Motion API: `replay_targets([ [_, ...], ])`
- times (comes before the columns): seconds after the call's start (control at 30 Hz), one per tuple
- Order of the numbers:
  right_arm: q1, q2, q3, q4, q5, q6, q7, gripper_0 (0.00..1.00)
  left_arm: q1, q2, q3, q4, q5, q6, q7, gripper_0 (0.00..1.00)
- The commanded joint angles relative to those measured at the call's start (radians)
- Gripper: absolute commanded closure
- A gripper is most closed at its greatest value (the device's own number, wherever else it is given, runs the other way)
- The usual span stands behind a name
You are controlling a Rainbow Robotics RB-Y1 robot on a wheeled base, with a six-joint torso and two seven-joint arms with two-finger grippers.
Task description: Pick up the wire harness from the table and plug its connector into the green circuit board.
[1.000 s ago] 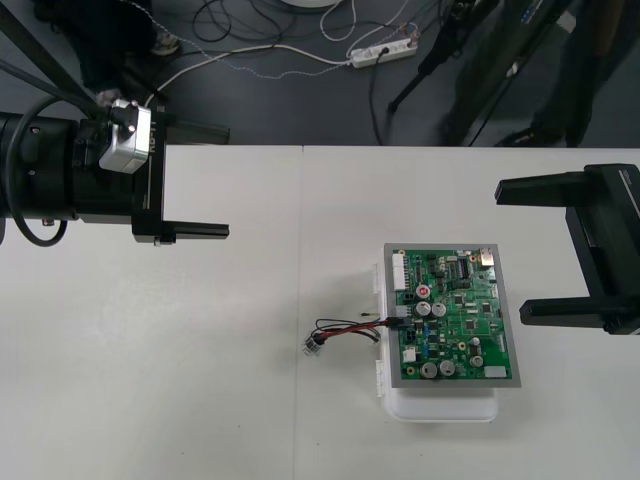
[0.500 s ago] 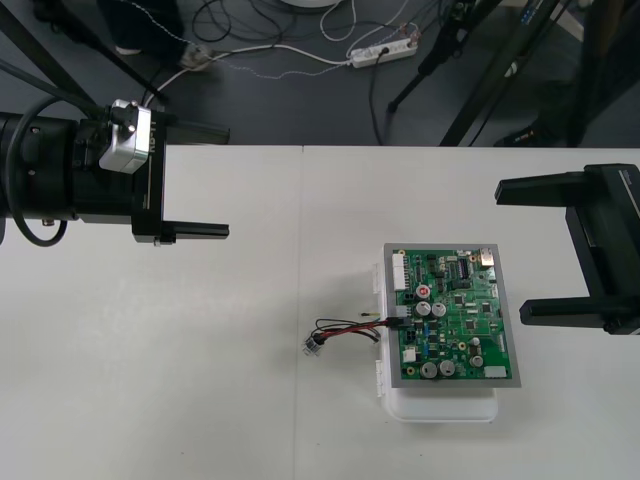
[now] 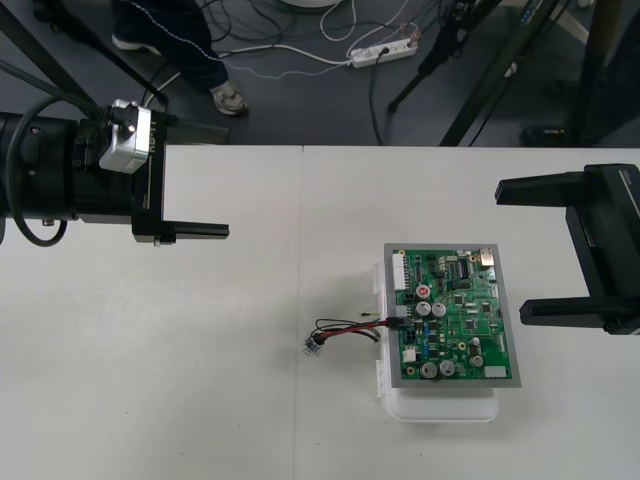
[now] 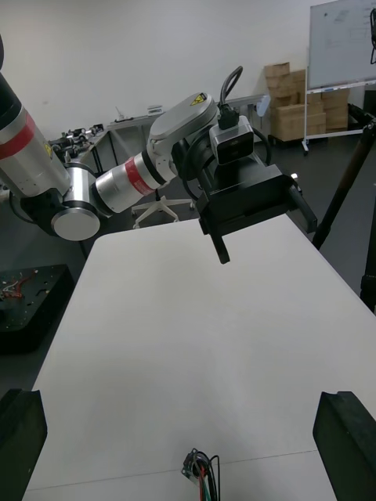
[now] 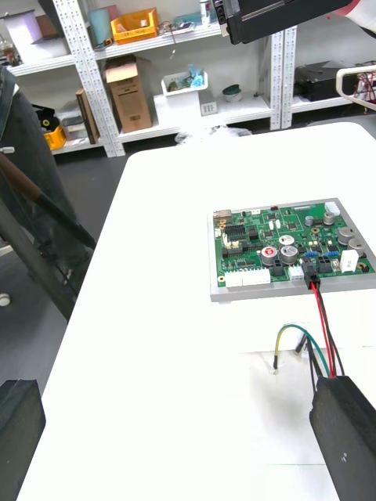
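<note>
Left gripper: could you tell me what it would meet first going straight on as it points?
Probably the bare table top, on a line under the right gripper, facing the left gripper across the table; the way there looks free, passing beyond the green circuit board, though heights are unclear.

Wire harness: black plug seated in green circuit board, socket lying left of it
</note>
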Motion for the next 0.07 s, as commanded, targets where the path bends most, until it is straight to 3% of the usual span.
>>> replay_targets([
  [0.03, -0.026, 0.008, -0.017, -0.021, -0.009, -0.005, -0.041, 0.0, -0.04, 0.035, 0.011, -0.032, 0.003, -0.034, 0.053, 0.0],
  [0.07, -0.026, 0.008, -0.017, -0.021, -0.009, -0.005, -0.041, 0.0, -0.04, 0.035, 0.011, -0.032, 0.003, -0.034, 0.053, 0.0],
])
